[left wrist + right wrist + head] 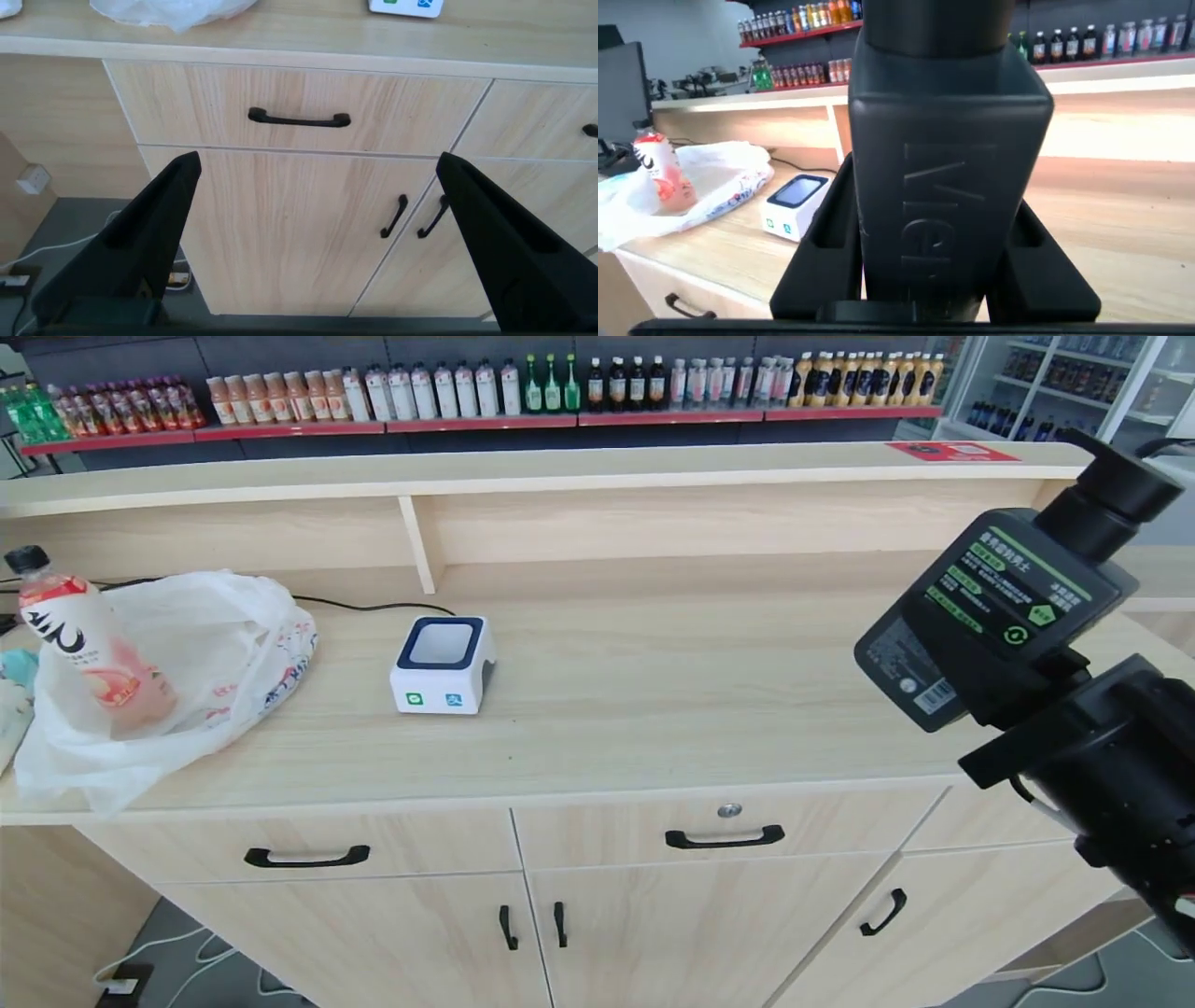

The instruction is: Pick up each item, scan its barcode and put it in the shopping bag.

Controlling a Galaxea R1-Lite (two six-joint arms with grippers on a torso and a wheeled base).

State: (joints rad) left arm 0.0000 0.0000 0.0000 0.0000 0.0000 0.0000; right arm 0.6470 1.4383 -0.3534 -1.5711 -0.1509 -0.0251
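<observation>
My right gripper (1013,695) is shut on a black pump bottle (1004,602), held tilted in the air above the counter's right end, its label and barcode facing the head camera. In the right wrist view the black bottle (938,187) sits between the fingers (822,261). The white scanner (442,665) with a dark blue rim stands mid-counter. The white shopping bag (168,672) lies at the counter's left with a peach drink bottle (89,644) standing in it. My left gripper (313,243) is open, low in front of the cabinet doors, holding nothing.
A wooden counter (653,709) with a raised back ledge (523,476) carries everything. A black cable (364,608) runs behind the scanner. Drawers and doors with black handles (724,839) lie below. Shelves of bottles (560,383) line the far wall.
</observation>
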